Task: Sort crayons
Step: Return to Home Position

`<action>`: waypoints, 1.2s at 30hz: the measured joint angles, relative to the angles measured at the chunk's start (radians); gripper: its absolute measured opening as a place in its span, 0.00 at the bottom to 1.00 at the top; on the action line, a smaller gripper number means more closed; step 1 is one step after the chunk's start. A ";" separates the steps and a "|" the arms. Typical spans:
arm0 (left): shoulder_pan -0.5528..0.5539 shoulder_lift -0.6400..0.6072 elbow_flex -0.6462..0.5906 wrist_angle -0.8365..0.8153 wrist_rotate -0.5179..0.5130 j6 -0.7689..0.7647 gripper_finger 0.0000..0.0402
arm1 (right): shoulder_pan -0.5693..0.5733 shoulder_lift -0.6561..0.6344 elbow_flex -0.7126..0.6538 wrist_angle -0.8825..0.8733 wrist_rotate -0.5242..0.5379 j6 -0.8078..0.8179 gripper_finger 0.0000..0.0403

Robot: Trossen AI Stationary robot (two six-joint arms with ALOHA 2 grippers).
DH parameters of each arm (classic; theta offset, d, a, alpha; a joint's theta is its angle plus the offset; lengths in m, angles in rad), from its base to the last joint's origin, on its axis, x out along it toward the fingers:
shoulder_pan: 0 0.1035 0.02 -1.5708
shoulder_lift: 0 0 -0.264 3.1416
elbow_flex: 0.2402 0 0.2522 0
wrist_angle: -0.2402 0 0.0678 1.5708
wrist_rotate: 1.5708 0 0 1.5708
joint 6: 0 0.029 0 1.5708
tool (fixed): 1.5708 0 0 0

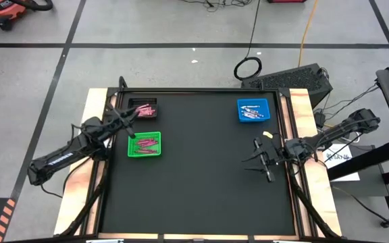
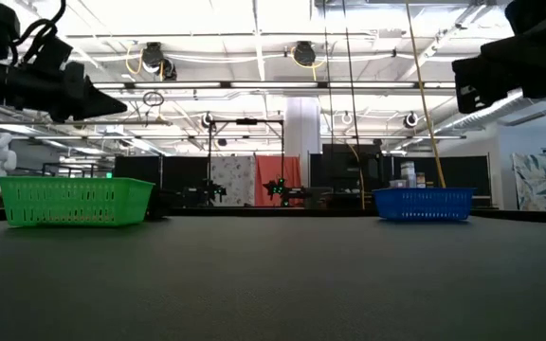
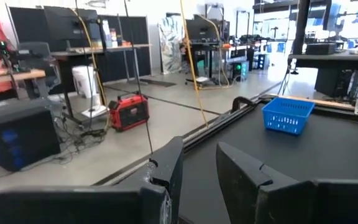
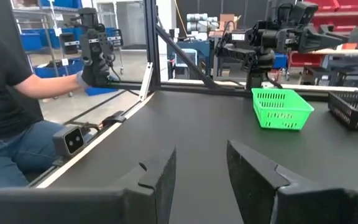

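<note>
**Inspector:** Checking: any thin pink, red or white crayons (image 1: pixel 147 144) loose on the flat black surface (image 1: pixel 201 182)?

**Operator:** None seen. They lie in the green mesh tray (image 1: pixel 144 155), black mesh tray (image 1: pixel 143 101) and blue mesh tray (image 1: pixel 240 111). My left claw (image 3: pixel 197 146) and right claw (image 4: pixel 201 148) gape, empty. Only homing remains, I judge.

Robotics lab in industrial hall. Grey concrete floor (image 1: pixel 181 67) marked with black tape lines (image 1: pixel 181 45); black tabletop (image 1: pixel 201 189) in metal frame; high ceiling with strip lights (image 2: pixel 226 85), hanging yellow cable (image 3: pixel 190 56); red equipment case (image 3: pixel 129 112) on floor; benches (image 3: pixel 11 74) with monitors (image 3: pixel 61 25); seated person (image 4: pixel 5 93) gripping control handle (image 4: pixel 95 56); shelves of blue bins (image 4: pixel 33 25) behind
</note>
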 joint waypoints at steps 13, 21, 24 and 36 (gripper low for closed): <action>-0.026 0.006 -0.035 0.026 0.108 0.010 0.25 | 0.000 0.000 -0.001 -0.080 -0.001 -0.075 0.32; -0.026 0.034 -0.035 0.018 0.124 0.011 0.25 | 0.000 0.000 -0.001 -0.200 -0.001 -0.033 0.32; -0.026 0.036 -0.035 0.017 0.124 0.011 0.25 | 0.000 0.000 -0.001 -0.217 -0.001 -0.031 0.32; -0.026 0.036 -0.037 0.038 0.121 -0.092 0.25 | 0.000 0.000 -0.001 -0.308 -0.001 -0.017 0.32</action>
